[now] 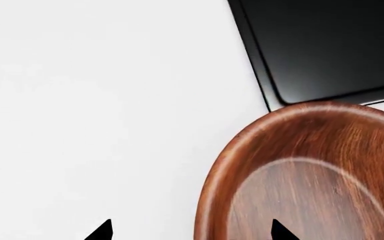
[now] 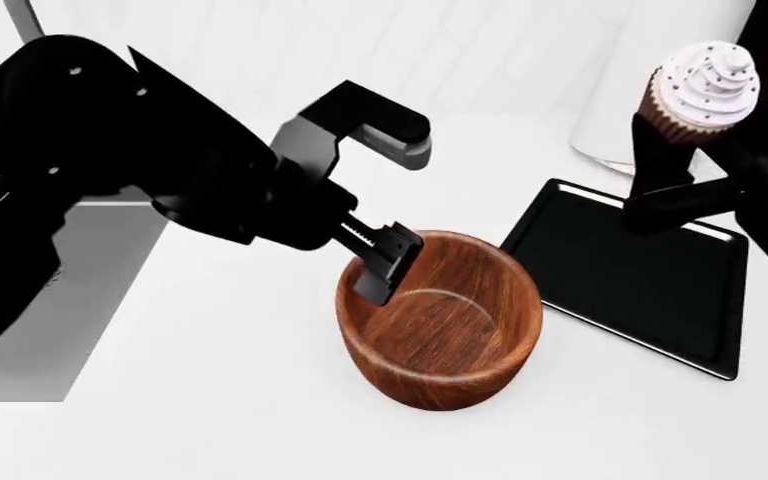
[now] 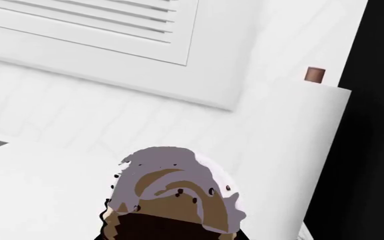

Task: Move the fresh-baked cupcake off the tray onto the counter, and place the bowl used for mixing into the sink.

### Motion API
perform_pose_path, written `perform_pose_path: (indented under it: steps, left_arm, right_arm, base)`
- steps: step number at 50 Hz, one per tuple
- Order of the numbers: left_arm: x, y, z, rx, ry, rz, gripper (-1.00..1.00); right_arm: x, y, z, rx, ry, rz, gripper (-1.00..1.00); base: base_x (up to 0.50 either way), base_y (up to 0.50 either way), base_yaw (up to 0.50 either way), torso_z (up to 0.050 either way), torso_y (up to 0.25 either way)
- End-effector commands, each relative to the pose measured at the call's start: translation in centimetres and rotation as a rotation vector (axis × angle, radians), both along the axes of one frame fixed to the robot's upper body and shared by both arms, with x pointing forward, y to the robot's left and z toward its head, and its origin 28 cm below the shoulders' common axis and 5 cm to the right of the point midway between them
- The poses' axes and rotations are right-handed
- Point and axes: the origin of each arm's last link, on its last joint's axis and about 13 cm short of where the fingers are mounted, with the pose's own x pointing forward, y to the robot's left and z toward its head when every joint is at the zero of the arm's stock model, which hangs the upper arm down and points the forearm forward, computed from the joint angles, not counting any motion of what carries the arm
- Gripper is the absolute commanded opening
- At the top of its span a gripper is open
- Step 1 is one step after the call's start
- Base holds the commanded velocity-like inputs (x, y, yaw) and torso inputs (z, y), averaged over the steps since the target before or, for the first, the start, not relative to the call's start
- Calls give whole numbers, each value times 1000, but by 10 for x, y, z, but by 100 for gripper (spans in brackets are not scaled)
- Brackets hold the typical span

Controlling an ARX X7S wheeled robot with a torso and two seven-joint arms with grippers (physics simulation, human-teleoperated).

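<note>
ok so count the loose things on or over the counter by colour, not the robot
reddish-brown: 1, the bowl
black: 1, the tray
white with a brown wrapper: 1, the cupcake, held up by the right gripper
white: 1, the paper towel roll by the wall
total: 4

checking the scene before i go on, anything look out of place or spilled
Nothing is spilled or damaged. The cupcake is off the tray, held upright in the air by the right gripper. The bowl sits upright and empty on the counter, with the left gripper straddling its rim.
</note>
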Motion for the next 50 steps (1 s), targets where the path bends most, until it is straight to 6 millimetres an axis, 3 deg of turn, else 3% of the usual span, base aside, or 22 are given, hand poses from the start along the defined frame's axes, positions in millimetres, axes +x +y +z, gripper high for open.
perform_pose_path:
  steps: [1, 50]
  left_arm:
    - [3, 0, -7, 8, 14, 5, 100]
    - [20, -5, -37, -18, 58, 16, 100]
  right_arm:
    - [0, -1, 0, -10, -9, 0, -100]
    - [4, 2, -5, -14, 0, 9, -100]
  base:
    - [0, 0, 0, 0, 0]
    - [0, 0, 0, 0, 0]
